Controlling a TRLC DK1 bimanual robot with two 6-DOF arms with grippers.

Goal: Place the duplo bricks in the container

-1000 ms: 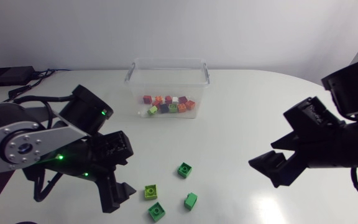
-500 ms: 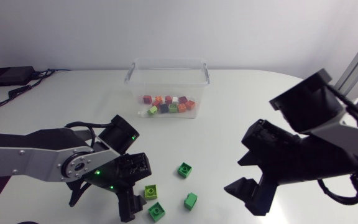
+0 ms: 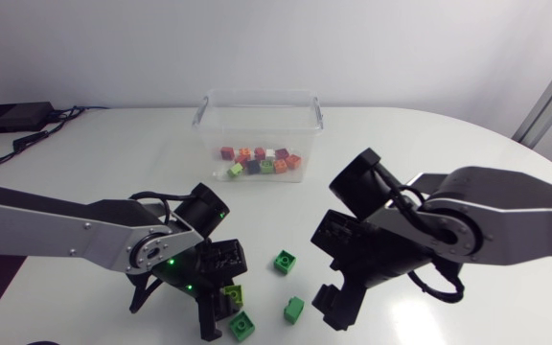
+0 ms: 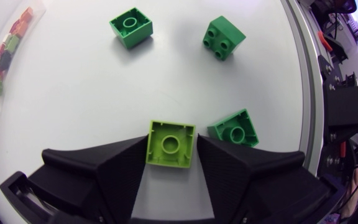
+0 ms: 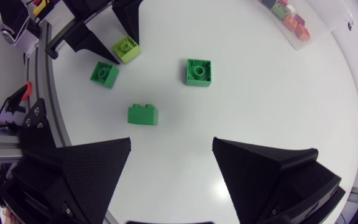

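A lime duplo brick (image 4: 169, 134) lies studs-down on the white table, and my left gripper (image 4: 171, 144) is shut on it, one finger against each side. In the head view that gripper (image 3: 222, 301) sits low at the front of the table with the lime brick (image 3: 232, 293) at its tips. Three green bricks lie close by: one (image 3: 241, 326) just in front, one (image 3: 285, 261) further back, and one on its side (image 3: 294, 309). My right gripper (image 3: 334, 305) stands open to the right of the brick on its side (image 5: 143, 114), nothing between its fingers (image 5: 86, 168).
The clear plastic container (image 3: 260, 103) stands at the back middle of the table with several small coloured bricks (image 3: 261, 159) inside. The table's front edge runs close behind both grippers. White table surface lies between the green bricks and the container.
My left gripper moved right to the lime brick and its fingers closed onto it. My right arm swung in from the right edge towards the green bricks and stayed open.
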